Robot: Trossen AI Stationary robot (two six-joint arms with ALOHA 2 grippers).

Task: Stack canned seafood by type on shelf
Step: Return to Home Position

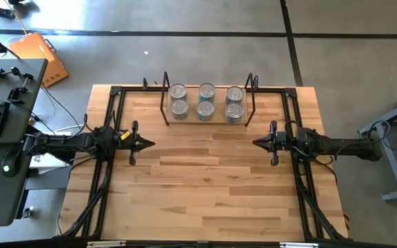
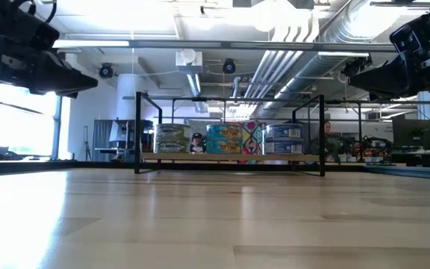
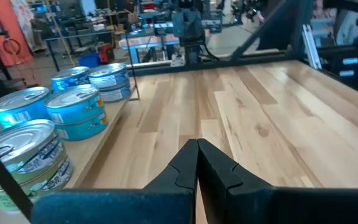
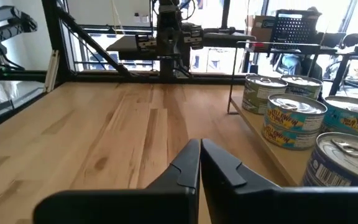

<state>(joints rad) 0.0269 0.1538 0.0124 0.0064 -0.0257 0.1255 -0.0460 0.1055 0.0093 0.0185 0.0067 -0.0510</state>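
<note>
Saw silver lids on all the tuna cans [image 1: 206,108]. Noted green-and-white labels on the left stacks [image 2: 172,138], teal labels with yellow lettering on the middle stacks [image 2: 226,139], and blue-and-white labels on the right stacks [image 2: 284,137]. Found the shelf [image 2: 230,156] board light wood between black wire uprights. Found the table [image 1: 205,193] pale blond, striped in butcher-block strips. Logged the left end effector [image 1: 150,144] and the right end effector [image 1: 255,143] as matt black.

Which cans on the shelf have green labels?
The cans at the end of the shelf nearest the left gripper; the middle cans are turquoise, the right-end cans blue and white.
</note>
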